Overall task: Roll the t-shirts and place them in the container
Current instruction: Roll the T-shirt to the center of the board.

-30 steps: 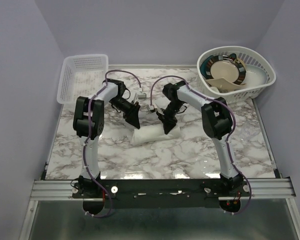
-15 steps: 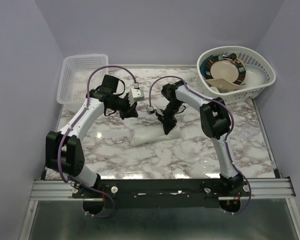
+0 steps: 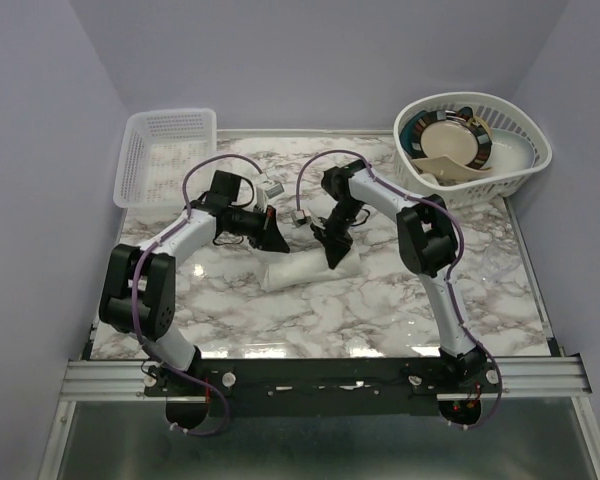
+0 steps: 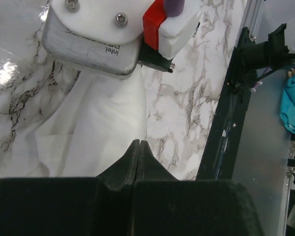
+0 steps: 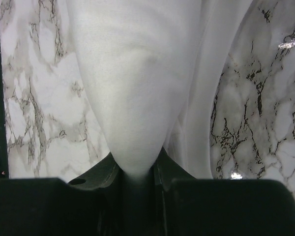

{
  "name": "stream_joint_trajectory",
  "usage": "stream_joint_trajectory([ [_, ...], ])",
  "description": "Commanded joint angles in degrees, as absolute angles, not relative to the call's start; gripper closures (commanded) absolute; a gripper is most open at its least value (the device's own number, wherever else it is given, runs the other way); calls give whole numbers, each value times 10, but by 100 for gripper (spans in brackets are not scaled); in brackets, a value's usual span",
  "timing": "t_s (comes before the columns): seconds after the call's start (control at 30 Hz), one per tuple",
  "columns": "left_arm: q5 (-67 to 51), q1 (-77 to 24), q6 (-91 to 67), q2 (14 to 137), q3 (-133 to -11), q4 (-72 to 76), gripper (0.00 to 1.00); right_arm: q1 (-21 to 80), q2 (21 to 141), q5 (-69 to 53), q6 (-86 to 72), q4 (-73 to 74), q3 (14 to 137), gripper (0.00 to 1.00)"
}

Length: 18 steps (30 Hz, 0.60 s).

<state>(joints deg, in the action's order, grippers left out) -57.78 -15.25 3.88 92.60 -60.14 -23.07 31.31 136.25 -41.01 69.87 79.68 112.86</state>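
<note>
On the marble table (image 3: 380,310), a rectangular lattice basket (image 3: 165,150) sits back-left of the bundled white t-shirt (image 3: 298,272). My left gripper (image 4: 139,145) is clenched empty above its left end. My right gripper (image 5: 136,172) pinches a fold of it at the right end, with a round dish basket (image 3: 525,160) back-right.

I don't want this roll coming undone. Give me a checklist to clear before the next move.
1. Right gripper clamped on the soft white cloth t-shirt: ok.
2. Left gripper holding cloth: not ok; jaws shut together, nothing between them.
3. T-shirt wholly on the white marble-patterned table, away from its edges: ok.
4. Roll tight along its whole length: cannot tell; the arms cover part.
5. Grippers apart from each other: ok.
</note>
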Motion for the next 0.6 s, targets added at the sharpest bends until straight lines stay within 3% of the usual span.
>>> stream_joint_trajectory([
  [0.0,-619,-162,-3,957,-584,-205,100,317,1404,-344,698,875,1122,75],
  [0.27,-551,-168,36,1082,-627,-279,100,317,1405,-345,700,874,1122,75],
  [0.47,-489,-167,11,1099,-628,-264,100,317,1407,-344,697,874,1127,71],
  [0.5,-481,-167,11,1101,-627,-263,100,317,1407,-342,697,874,1128,69],
  [0.57,-473,-166,10,1109,-624,-265,100,316,1404,-335,693,872,1129,45],
])
